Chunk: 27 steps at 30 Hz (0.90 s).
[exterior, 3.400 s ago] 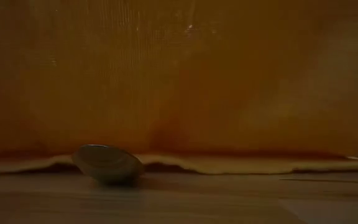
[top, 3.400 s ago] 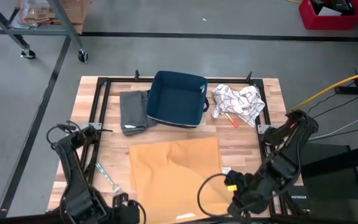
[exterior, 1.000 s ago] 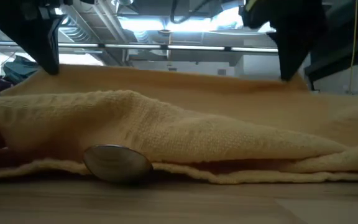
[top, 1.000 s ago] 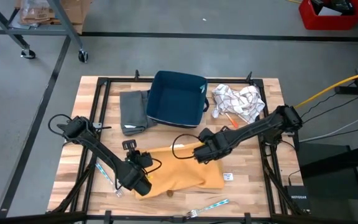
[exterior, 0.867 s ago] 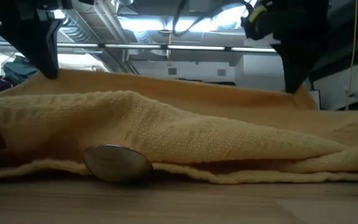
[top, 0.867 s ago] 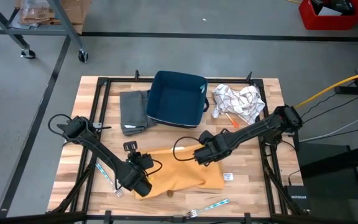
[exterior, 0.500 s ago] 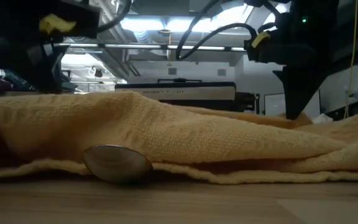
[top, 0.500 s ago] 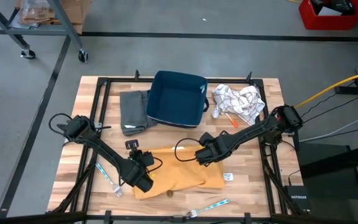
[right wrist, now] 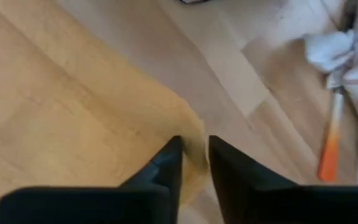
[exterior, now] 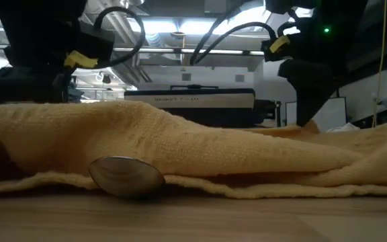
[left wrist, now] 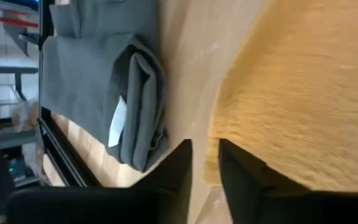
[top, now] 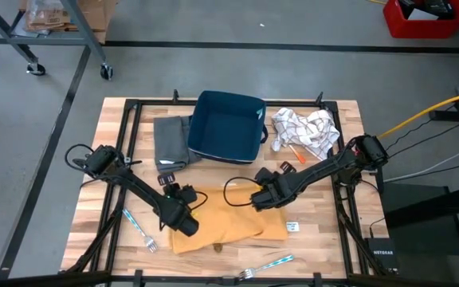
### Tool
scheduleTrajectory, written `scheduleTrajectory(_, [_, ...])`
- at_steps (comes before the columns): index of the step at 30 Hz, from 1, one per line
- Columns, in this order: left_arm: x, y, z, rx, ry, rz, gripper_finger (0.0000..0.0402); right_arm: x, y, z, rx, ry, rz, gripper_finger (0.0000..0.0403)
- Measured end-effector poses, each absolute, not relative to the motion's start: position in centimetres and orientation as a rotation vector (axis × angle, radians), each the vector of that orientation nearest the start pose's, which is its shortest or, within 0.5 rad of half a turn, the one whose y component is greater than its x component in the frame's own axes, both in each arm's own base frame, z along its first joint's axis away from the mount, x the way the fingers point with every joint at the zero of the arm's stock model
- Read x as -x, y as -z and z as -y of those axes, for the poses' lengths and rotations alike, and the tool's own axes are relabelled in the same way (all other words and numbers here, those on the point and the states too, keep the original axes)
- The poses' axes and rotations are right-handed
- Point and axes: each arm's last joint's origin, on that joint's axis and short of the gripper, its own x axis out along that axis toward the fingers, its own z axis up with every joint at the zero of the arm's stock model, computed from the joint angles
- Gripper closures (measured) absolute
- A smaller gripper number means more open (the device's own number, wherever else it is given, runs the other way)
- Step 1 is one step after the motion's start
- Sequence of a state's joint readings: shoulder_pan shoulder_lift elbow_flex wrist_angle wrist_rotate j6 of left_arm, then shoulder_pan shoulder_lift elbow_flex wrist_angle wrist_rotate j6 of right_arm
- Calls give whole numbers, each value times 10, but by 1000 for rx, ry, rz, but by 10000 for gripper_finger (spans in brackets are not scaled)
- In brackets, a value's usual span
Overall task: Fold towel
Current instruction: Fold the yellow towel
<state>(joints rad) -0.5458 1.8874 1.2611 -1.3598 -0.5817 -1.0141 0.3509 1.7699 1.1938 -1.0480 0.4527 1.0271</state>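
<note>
A yellow towel point(top: 229, 222) lies doubled over on the near half of the table; in the low view its upper layer point(exterior: 213, 151) sags over the lower one. My left gripper point(top: 185, 222) is at the towel's left end, opening at its edge, seen in the left wrist view point(left wrist: 205, 149). My right gripper point(top: 266, 198) is at the towel's far right corner, opening around it point(right wrist: 195, 144). A metal spoon bowl point(exterior: 126, 176) rests on the table against the towel's near edge. My left gripper is letting go of the towel's left edge point(left wrist: 213, 163), its two fingers parting, coming from the table's left, slanting down. The towel lies slack on the table beyond the fingers. My right gripper is letting go of the towel's far right corner point(right wrist: 196, 127), its two fingers parting, slanting down from the right. The cloth around the corner rests on the table.
A folded grey towel point(top: 171, 142), a dark blue bin point(top: 229, 126) and a white checked cloth point(top: 305, 131) sit along the far side. An orange-handled tool point(top: 297, 153) lies near the right arm. Two forks point(top: 139, 227) point(top: 265, 265) lie at the near side.
Both grippers have come down, and the raised towel edge between them has sunk onto the lower layer. The left gripper has also moved a little toward the far edge and the right. The lower layer and the spoon have stayed put.
</note>
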Motion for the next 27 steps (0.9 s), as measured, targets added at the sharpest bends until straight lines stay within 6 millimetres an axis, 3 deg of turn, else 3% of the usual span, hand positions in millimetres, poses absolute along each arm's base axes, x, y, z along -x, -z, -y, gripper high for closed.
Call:
scheduleTrajectory(4, [-267, -175, 135, -264, -813, -1368, 284, -289, -186, -90, -179, 806, -1262, 273])
scheduleTrajectory(8, [-269, -175, 131, -164, -873, -1365, 267, -286, -186, -90, -177, 823, -1279, 239])
scheduleTrajectory(12, [-275, -180, 133, -61, -816, -1458, 274, -286, -185, -91, -215, 803, -1318, 225])
scheduleTrajectory(18, [-284, -196, 146, 71, -579, -1619, 295, -284, -184, -96, -342, 722, -1438, 224])
scheduleTrajectory(23, [-285, -203, 162, 197, -436, -1694, 309, -285, -183, -102, -570, 678, -1533, 224])
scheduleTrajectory(27, [-284, -200, 183, 275, -345, -1651, 318, -288, -183, -110, -761, 664, -1556, 224])
